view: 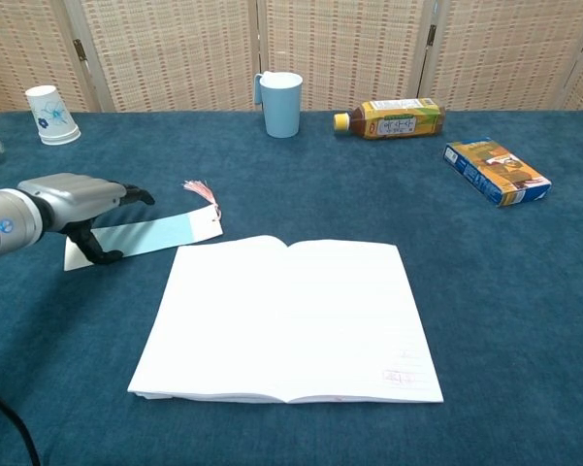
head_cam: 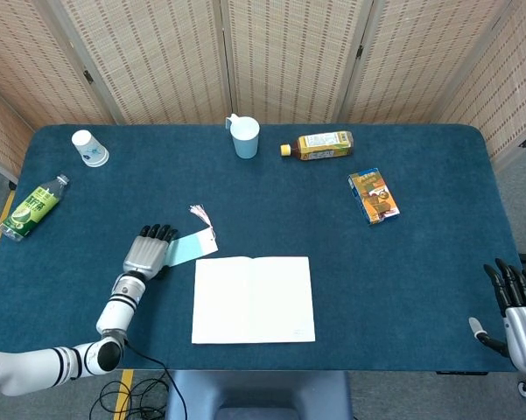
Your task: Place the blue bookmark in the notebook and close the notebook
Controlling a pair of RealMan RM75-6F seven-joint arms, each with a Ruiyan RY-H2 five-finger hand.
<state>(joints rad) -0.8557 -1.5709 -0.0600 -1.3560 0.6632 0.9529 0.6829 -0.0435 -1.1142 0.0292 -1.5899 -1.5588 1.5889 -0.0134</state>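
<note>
Blue felt table (head_cam: pixel 420 262) before woven folding screens (head_cam: pixel 289 52).

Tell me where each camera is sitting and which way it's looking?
Head view: sits high above the near edge, looking steeply down on the whole blue table; shows the left hand and forearm on the bookmark's end, and the right hand at the lower right corner.
Chest view: sits low at the table's near edge, looking across it toward the woven screens; shows only the left hand.
Both share the open notebook, bookmark, blue mug, paper cup, lying tea bottle and snack box.
</note>
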